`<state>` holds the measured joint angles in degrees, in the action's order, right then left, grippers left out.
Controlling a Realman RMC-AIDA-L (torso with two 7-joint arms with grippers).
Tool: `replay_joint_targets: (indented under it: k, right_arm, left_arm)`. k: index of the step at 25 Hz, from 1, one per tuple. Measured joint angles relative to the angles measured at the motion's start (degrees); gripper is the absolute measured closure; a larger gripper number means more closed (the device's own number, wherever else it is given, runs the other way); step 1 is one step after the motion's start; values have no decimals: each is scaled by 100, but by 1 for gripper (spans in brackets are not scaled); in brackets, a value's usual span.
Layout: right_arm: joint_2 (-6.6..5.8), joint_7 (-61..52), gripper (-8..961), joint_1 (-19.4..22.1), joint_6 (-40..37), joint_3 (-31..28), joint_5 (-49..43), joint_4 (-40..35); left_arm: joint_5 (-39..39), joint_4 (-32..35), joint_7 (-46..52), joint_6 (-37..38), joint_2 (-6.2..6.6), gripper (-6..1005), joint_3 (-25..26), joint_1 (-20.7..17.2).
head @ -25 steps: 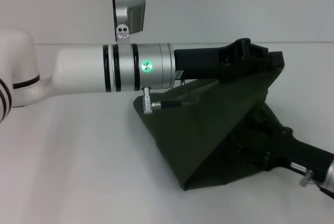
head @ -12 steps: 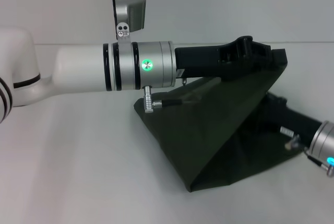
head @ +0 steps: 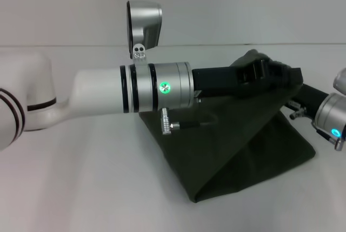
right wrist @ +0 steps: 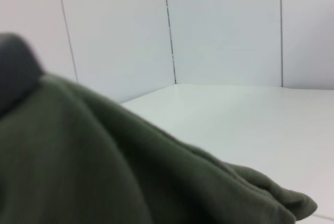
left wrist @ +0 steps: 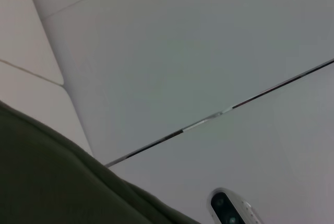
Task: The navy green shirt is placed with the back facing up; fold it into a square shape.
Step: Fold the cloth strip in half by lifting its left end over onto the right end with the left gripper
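The navy green shirt [head: 232,140] hangs like a tent, its upper edge lifted off the white table [head: 81,189] and its lower fold resting on it. My left gripper [head: 259,72] reaches in from the left and is shut on the raised top edge, with cloth bunched over it. At that edge's right end, my right gripper [head: 297,92] comes in from the right and is open, its tips hidden by the fabric. Olive cloth [left wrist: 52,182] fills a corner of the left wrist view. The shirt [right wrist: 104,166] fills much of the right wrist view.
My left forearm [head: 135,86] spans the middle of the head view, with its silver camera housing [head: 145,24] above. The white wall [head: 243,5] with panel seams stands behind the table. Bare tabletop lies in front of and left of the shirt.
My right gripper has risen from low at the shirt's right side to beside the left gripper. The left arm shifted slightly right, and the shirt's lower right edge now spreads farther right on the table.
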<state>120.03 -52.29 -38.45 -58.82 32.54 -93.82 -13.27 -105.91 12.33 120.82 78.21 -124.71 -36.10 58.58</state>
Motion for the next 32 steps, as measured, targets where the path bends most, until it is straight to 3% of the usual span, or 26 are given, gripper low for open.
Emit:
replay_joint_targets:
  k: [24, 32]
  right_arm:
    - [3, 45, 39, -267, 704, 80, 521, -121]
    - [-15, 381, 39, -122, 925, 543, 488, -273]
  left_arm:
    - [274, -772, -844, -518, 0, 983, 66, 14]
    - [285, -786, -848, -615, 0, 983, 68, -2]
